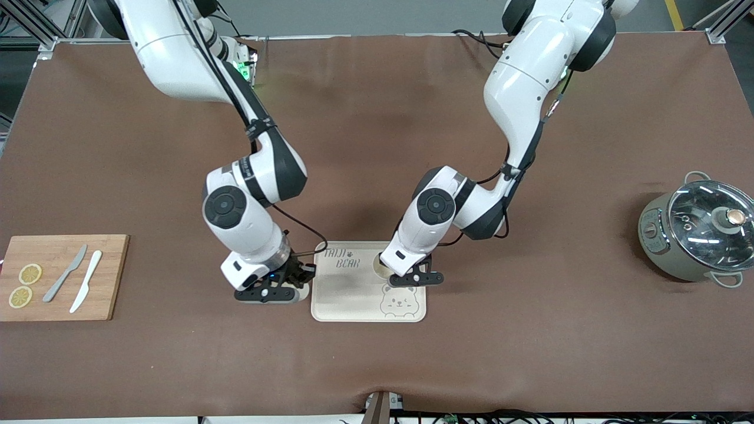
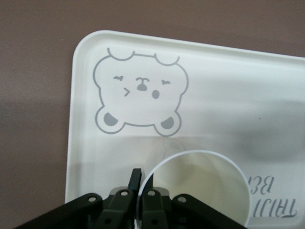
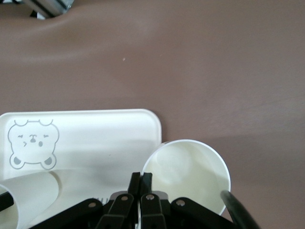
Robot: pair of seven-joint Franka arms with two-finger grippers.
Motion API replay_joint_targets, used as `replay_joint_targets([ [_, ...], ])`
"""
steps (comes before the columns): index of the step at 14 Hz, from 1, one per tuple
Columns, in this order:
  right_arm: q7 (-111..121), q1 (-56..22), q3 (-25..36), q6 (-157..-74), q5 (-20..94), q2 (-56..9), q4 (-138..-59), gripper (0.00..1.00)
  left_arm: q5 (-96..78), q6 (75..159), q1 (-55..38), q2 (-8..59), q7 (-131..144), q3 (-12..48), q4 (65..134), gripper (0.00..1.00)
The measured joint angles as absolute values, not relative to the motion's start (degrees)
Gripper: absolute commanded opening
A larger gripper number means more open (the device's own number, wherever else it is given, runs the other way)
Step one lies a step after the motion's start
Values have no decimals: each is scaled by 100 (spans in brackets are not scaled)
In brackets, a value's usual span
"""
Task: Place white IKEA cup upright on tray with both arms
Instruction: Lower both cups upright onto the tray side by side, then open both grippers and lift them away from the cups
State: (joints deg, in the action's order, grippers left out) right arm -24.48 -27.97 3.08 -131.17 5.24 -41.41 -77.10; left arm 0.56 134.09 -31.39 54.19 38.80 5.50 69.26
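The cream tray (image 1: 353, 300) with the bear drawing lies near the front camera, at the table's middle. A white cup (image 1: 380, 266) stands upright on it beside the "TAIJI BEAR" lettering. My left gripper (image 1: 396, 275) is shut on its rim, one finger inside and one outside, as the left wrist view shows the gripper (image 2: 143, 177), the cup (image 2: 200, 191) and the tray (image 2: 214, 95). A second white cup (image 1: 301, 292) is held in the air near the tray's edge toward the right arm's end. My right gripper (image 1: 294, 281) is shut on that cup (image 3: 190, 176); the right wrist view shows the gripper (image 3: 141, 180) pinching its rim.
A wooden cutting board (image 1: 65, 277) with two lemon slices, a grey knife and a white knife lies at the right arm's end. A grey-green pot with a glass lid (image 1: 698, 235) stands at the left arm's end. Brown cloth covers the table.
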Motion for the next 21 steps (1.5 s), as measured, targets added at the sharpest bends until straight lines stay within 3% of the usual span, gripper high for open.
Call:
replay_joint_targets([
  [4,-2639,-3054,309,-13194,524,-4317,-7707,0,239,13131,-3141,5419,3880,511,6920,0],
  [5,-2681,-3100,310,-13244,524,-4357,-7707,0,242,13128,-3142,5420,3890,511,6919,78],
  [6,-2742,-3142,310,-13300,524,-4392,-7707,0,243,13125,-3141,5420,3928,511,6919,100],
  [12,-2860,-3296,310,-13369,521,-4511,-7707,0,321,13003,-3176,5409,4357,471,6853,100],
  [17,-2862,-3328,310,-13375,521,-4580,-7707,0,321,12135,-3060,4952,4398,440,6627,100],
  [18,-2862,-3330,310,-13375,521,-4585,-7706,6,321,11940,-2981,4760,4388,437,6607,100],
  [21,-2864,-3335,310,-13386,521,-4597,-7706,41,320,11540,-2645,4175,4054,427,6602,100],
])
